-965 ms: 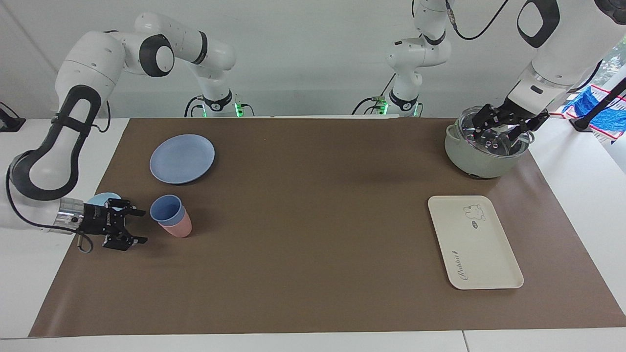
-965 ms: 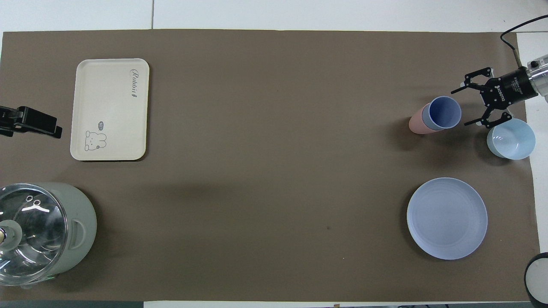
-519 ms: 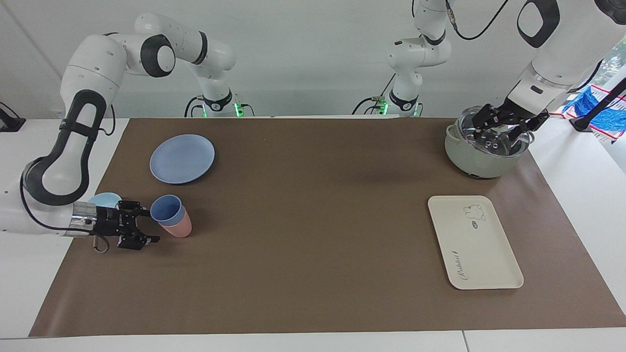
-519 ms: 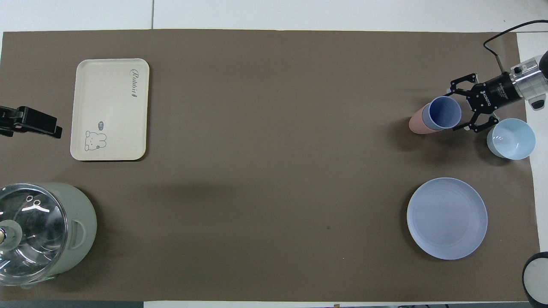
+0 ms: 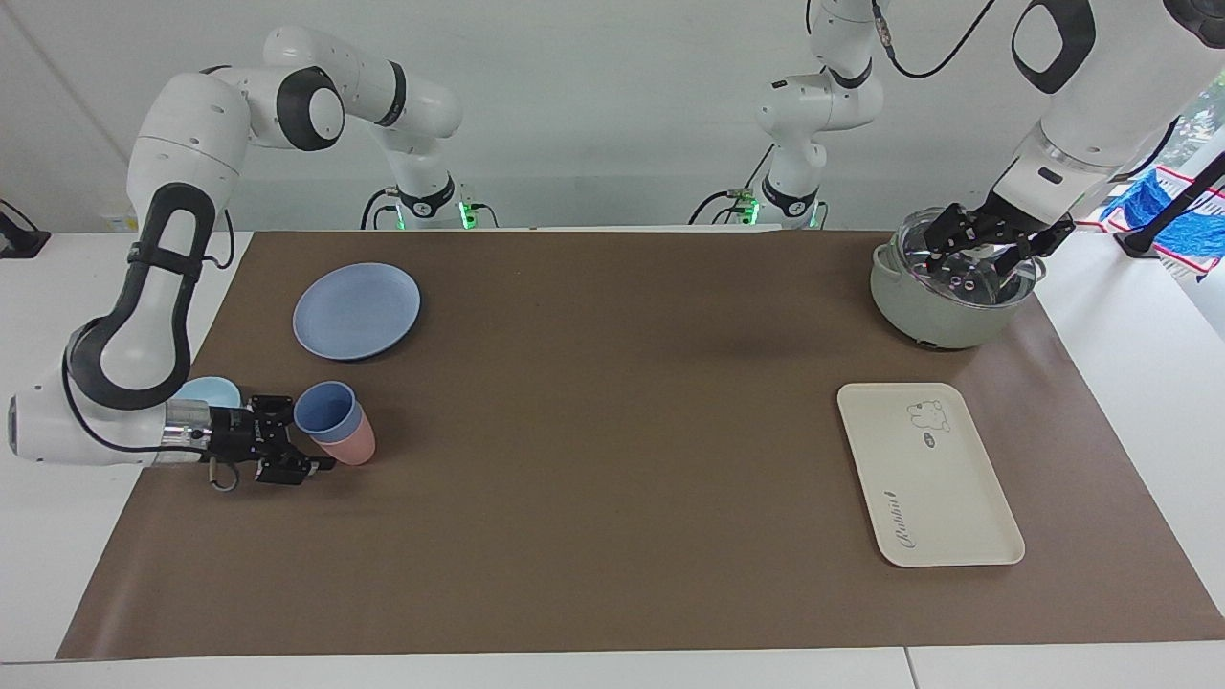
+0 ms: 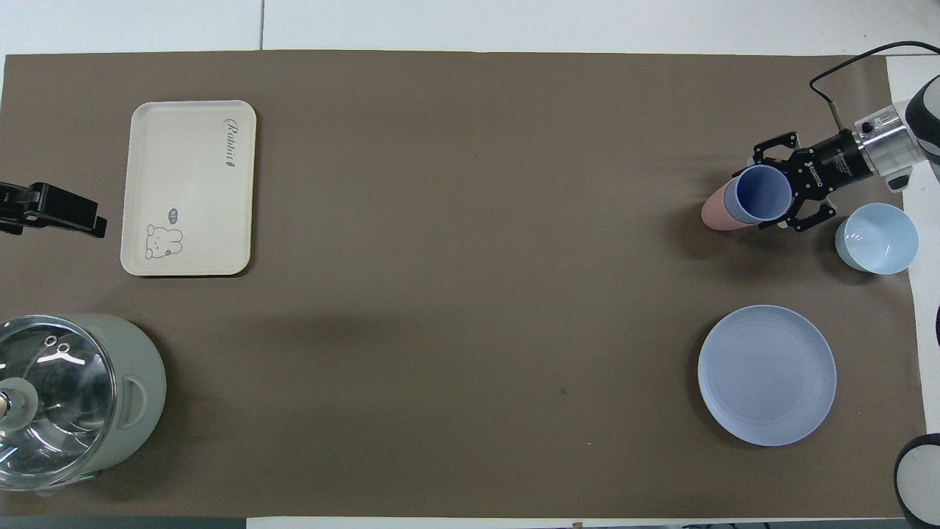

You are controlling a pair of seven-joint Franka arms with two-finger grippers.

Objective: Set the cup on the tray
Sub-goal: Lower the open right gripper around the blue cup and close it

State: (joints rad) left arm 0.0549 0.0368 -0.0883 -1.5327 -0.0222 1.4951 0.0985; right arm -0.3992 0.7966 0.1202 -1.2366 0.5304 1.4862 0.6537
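Brown mat over the white desk (image 5: 29,536), white wall past it. Over the last second my right end effector (image 5: 308,442) has slid in low along the mat from beside the light-blue bowl (image 5: 212,390) toward the cup (image 5: 323,410); its fingers (image 5: 322,464) were clear of the cup then and now straddle it, one each side just below the rim. So the approach looks done and the next step should be closing. The fingers are spread wide, nothing held, and I can't tell if they touch the wall yet. The cup sits nested in the pink cup (image 5: 352,443), between my fingers. Risk as I judge it: the pink one lifts along with it, or the stack tips, since the grip comes in sideways. Tray (image 5: 957,507) is well away from my right end effector, at the left arm's end of the desk, bare. My left end effector (image 5: 986,244) waits above the desk between the tray and the lidded pot (image 5: 933,316), fingers parted, holding nothing.
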